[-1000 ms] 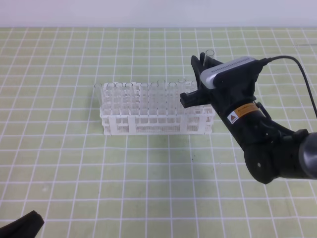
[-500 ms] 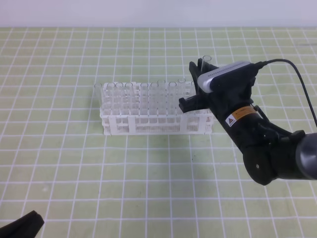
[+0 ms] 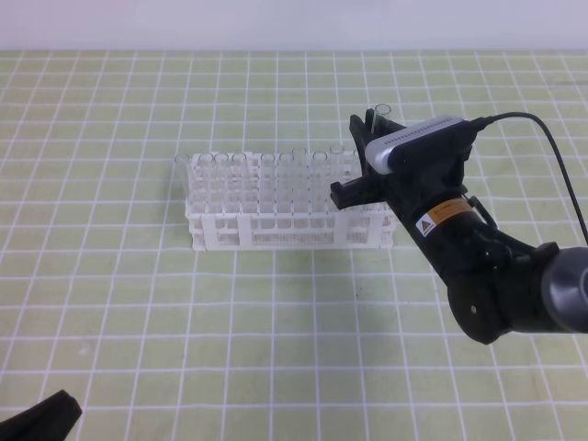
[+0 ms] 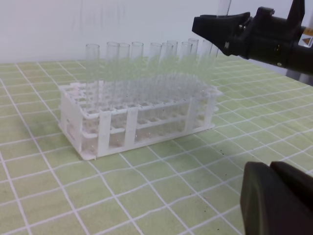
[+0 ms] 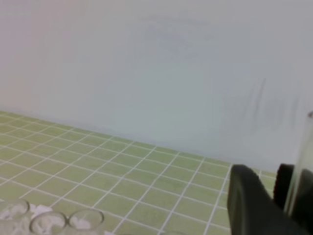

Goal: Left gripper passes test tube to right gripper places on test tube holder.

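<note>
My right gripper (image 3: 352,156), black with a silver-grey top plate, is shut on the test tube (image 3: 383,114). It holds the tube upright over the right end of the white test tube holder (image 3: 211,230), with the open rim sticking up above the fingers. The left wrist view shows the same tube (image 4: 223,7) rising above the right gripper (image 4: 220,32), beyond the holder (image 4: 105,132). In the right wrist view the tube (image 5: 304,161) stands beside a black finger (image 5: 249,205). The left gripper (image 3: 41,421) is a blurred black shape at the bottom left, far from the rack; its black fingers show at the lower right of the left wrist view.
Several clear tubes (image 3: 266,175) stand in the holder's rows, their rims level. The green gridded mat (image 3: 276,312) spreads around the rack. A black cable (image 3: 551,156) loops from the right arm. A white wall (image 4: 98,24) backs the table.
The right gripper has shifted slightly left and down with the tube, closer to the rack's right end. In the last half second it barely moved. The left gripper stayed put.
</note>
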